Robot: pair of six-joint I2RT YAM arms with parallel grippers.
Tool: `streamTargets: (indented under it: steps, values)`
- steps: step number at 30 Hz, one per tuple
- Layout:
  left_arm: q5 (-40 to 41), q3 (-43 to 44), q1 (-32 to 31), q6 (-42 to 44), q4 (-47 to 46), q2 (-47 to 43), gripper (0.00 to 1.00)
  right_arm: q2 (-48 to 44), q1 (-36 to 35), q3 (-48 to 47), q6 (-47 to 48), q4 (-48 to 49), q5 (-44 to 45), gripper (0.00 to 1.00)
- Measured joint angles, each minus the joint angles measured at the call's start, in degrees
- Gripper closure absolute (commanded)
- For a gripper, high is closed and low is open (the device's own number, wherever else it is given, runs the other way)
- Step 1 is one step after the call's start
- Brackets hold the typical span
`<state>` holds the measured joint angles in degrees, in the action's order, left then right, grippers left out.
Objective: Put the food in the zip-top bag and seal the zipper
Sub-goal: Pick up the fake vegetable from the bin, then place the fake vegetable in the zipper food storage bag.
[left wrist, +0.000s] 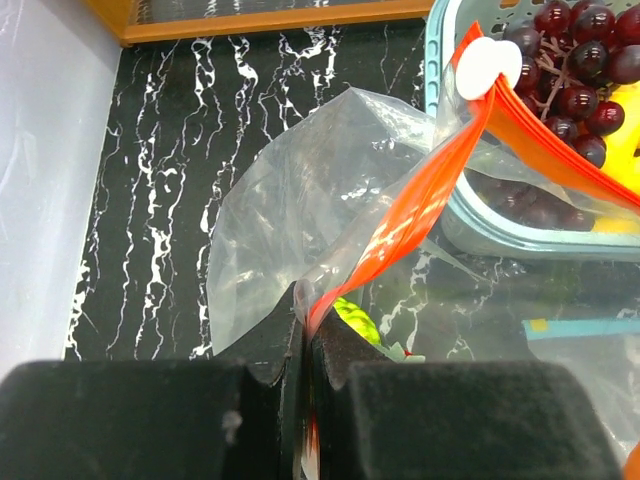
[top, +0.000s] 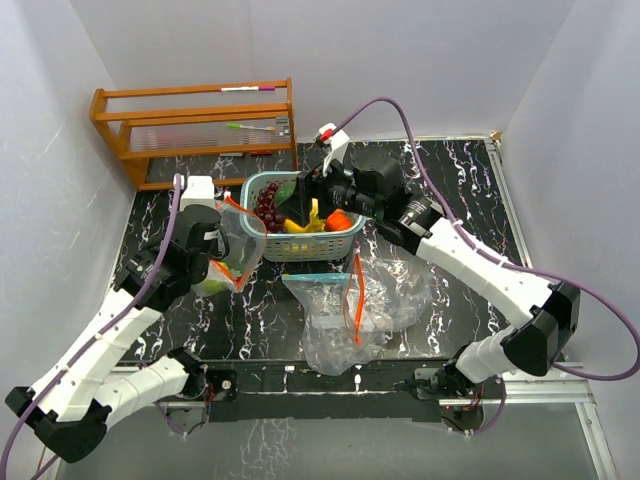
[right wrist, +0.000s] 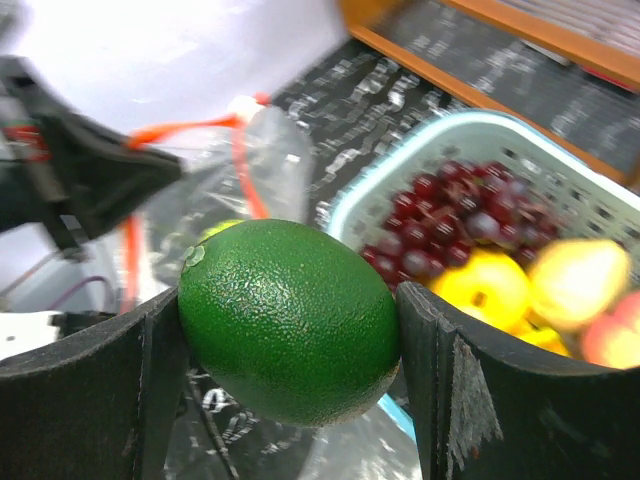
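Right wrist, one avocado (right wrist: 290, 315) gripped by right hand (right wrist: 293, 330), one basket (right wrist: 470, 124)

Green avocado (right wrist: 290, 320) gripped, orange-zippered bag (left wrist: 290, 200) held open

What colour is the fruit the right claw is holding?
Dark green, with a pebbly skin: the avocado. It shows best in the right wrist view.

This is a robotics lab test cell, not a home. Plain white panels (top: 50, 120) wall in a black marble-patterned table (top: 460, 180). The left arm (top: 100, 340) and right arm (top: 490, 275) are bolted to a metal rail (top: 330, 380) at 6 o'clock, trailing purple cables (top: 383, 99). A wooden rack (top: 195, 125) stands at 11 o'clock, and a basket (top: 310, 245) of toy fruit (top: 268, 205) sits near centre.
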<state>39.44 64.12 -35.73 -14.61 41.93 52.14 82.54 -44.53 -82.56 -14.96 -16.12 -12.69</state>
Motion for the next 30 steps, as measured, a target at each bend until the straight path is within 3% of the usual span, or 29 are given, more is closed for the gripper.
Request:
streamTargets:
  steps: [5,11,20,23,25,30]
  values:
    - [-1.36,-0.02,0.00,-0.07,-1.53,1.38,1.00,-0.76,-2.38,0.96,-3.17,6.16,-7.10,0.57]
    - [-3.08,-0.07,0.00,-0.70,-2.69,2.19,1.00,1.88,-7.23,0.92,-5.03,10.80,-8.68,0.53]
    - [-4.48,-0.11,0.28,-1.09,-2.67,1.86,1.00,11.93,-10.97,-1.46,-6.16,9.64,-3.02,0.17]
    - [-4.59,-0.11,0.26,-1.11,-2.73,1.40,1.00,13.20,-11.19,-1.68,-6.19,8.61,-0.68,0.14]
    - [-4.59,-0.11,0.26,-1.11,-2.73,1.09,1.00,13.22,-11.34,-1.70,-5.97,8.26,0.52,0.05]
    - [-4.55,-1.14,0.26,-1.29,-2.93,0.52,1.00,12.50,-11.54,-2.19,-5.40,8.13,2.45,0.02]
